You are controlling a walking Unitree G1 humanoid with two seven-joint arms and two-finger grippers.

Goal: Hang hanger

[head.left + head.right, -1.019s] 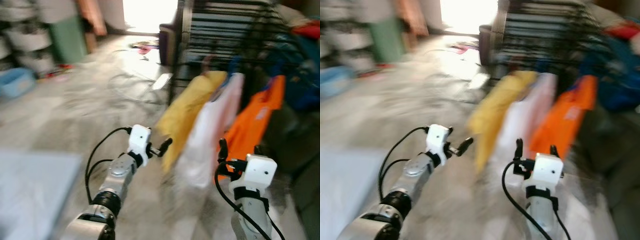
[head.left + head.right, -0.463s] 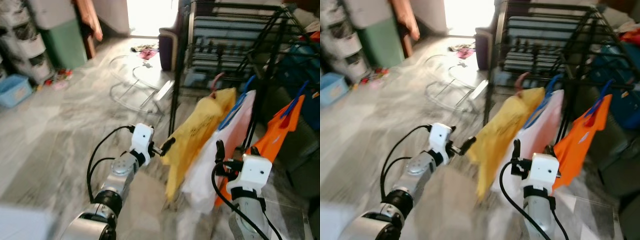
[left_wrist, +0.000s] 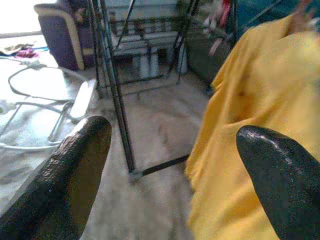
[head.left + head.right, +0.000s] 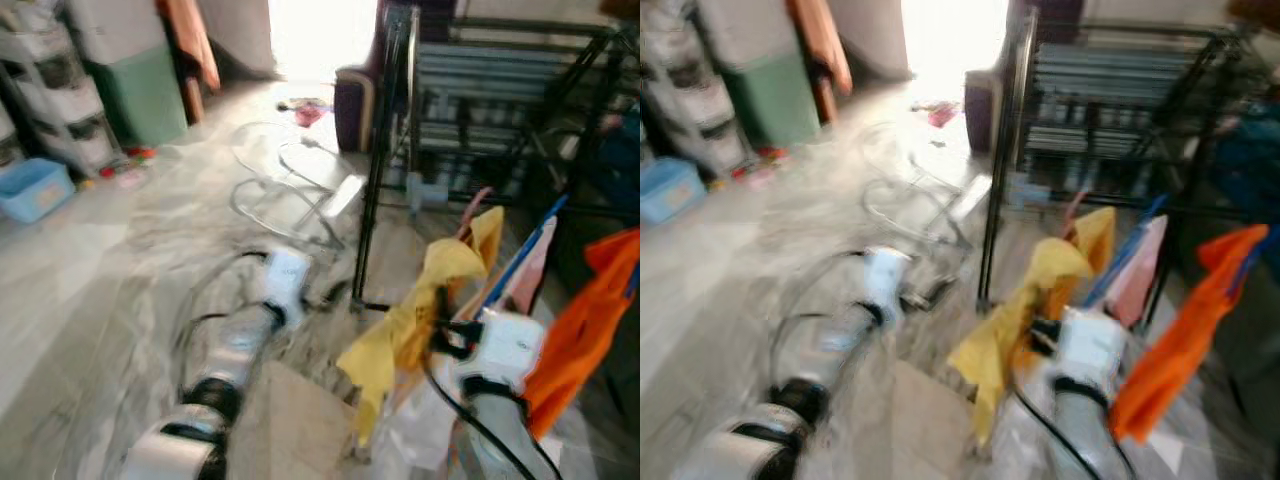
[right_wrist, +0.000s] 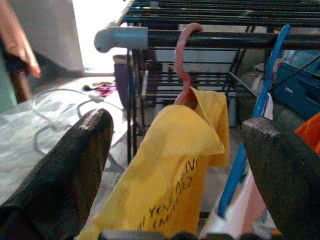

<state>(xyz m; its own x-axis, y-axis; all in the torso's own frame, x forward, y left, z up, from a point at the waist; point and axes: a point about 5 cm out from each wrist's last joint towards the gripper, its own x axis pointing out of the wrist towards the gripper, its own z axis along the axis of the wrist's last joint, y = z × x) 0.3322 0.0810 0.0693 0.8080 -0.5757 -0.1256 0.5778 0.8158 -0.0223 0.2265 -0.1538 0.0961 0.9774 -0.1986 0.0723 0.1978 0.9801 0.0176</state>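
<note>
A yellow shirt hangs from a pink hanger whose hook sits over the dark rail of a black drying rack. My right gripper is open just in front of this shirt, below the hook, with nothing between its fingers. A blue hanger with a pale pink garment hangs beside it, then an orange shirt. My left gripper is open and empty, held low near the rack's leg, to the left of the yellow shirt. The eye views are blurred.
A white wire frame lies on the marble floor left of the rack. A purple chair stands behind it. A green cabinet, stacked drawers and a blue bin line the far left.
The whole picture has shifted and blurred as the camera moved. The rack and its clothes now appear nearer, and the right gripper sits against the yellow shirt. Both grippers stay open.
</note>
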